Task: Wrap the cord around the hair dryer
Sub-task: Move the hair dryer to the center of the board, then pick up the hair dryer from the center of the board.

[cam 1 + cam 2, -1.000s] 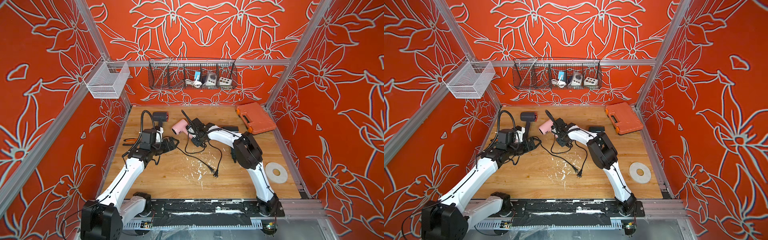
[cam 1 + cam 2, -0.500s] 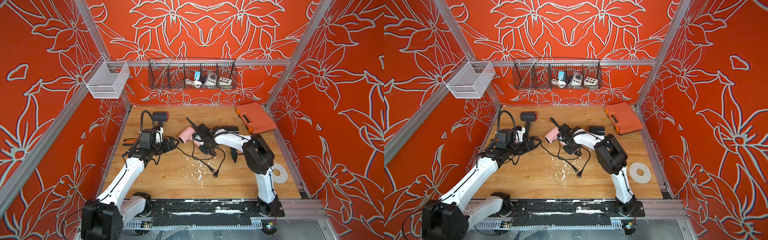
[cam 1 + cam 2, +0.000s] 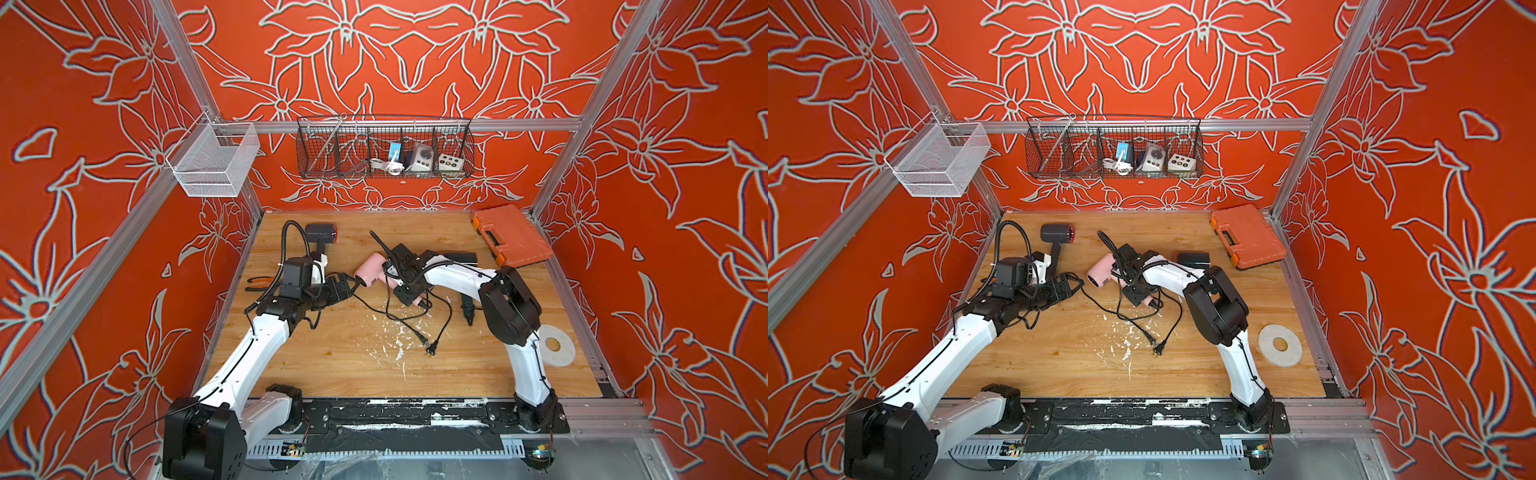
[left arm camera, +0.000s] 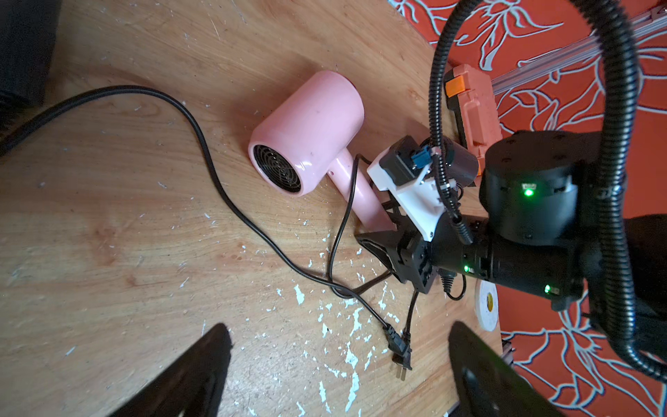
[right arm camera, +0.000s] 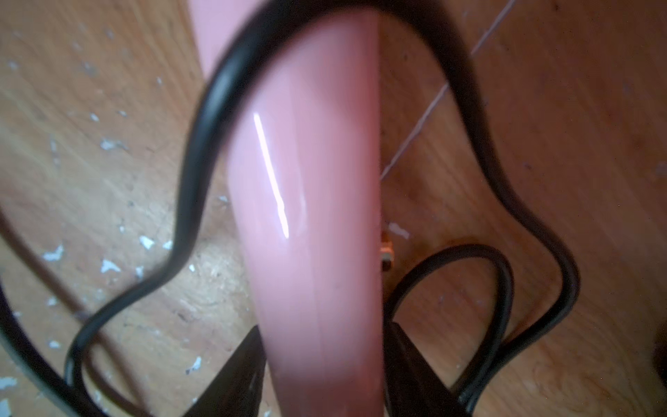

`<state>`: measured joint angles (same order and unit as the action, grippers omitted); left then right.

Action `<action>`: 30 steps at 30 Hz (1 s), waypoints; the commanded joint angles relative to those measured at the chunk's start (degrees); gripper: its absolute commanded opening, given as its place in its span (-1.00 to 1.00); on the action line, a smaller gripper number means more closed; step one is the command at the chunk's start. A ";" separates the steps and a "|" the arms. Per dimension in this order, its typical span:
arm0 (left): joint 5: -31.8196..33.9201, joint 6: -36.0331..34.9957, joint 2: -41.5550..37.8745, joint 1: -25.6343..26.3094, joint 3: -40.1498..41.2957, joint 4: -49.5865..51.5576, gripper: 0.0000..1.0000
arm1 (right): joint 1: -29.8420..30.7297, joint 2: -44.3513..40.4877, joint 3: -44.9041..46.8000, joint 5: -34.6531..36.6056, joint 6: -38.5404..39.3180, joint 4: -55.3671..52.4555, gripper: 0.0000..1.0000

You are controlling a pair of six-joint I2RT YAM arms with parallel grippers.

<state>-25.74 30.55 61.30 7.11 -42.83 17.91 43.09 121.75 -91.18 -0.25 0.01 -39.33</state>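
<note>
A pink hair dryer [image 3: 371, 266] [image 3: 1101, 268] lies on its side mid-table, its rear grille [image 4: 278, 169] facing my left gripper. Its black cord [image 4: 213, 169] sprawls loose over the wood in loops and ends at a plug [image 3: 432, 348]. One loop drapes over the handle [image 5: 306, 216]. My right gripper [image 3: 409, 293] [image 5: 321, 343] straddles the middle of the handle. Its jaws are parted and sit close on either side. My left gripper [image 3: 353, 286] [image 4: 335, 332] hangs open and empty just short of the dryer's barrel.
A dark hair dryer [image 3: 320, 232] lies at the back left, behind my left arm. Orange case [image 3: 513, 237] back right, black box [image 3: 459, 257] beside it. White tape roll [image 3: 555, 345] by the right arm's base. Pliers [image 3: 259, 284] at the left edge. Wire baskets hang on the walls.
My right gripper pulled the pink dryer toward the front and right, and its jaws have widened round the handle. The cord loops shifted with it. My left arm has stayed put.
</note>
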 commanded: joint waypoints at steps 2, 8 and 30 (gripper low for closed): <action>-0.50 0.24 -0.52 -0.43 -0.15 -0.48 0.83 | 0.41 1.02 0.96 -0.32 -3.26 5.08 0.09; -0.61 -0.07 -0.90 -0.43 -0.33 -0.33 0.83 | 0.41 -2.84 5.30 -1.75 -2.25 12.29 0.16; -1.46 0.43 -0.26 -0.60 -0.94 -0.67 0.83 | 0.47 5.60 -1.12 -1.42 2.26 4.59 -0.61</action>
<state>-26.22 30.74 61.28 7.05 -42.83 17.91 43.22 126.30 -95.53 -4.27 0.93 -31.05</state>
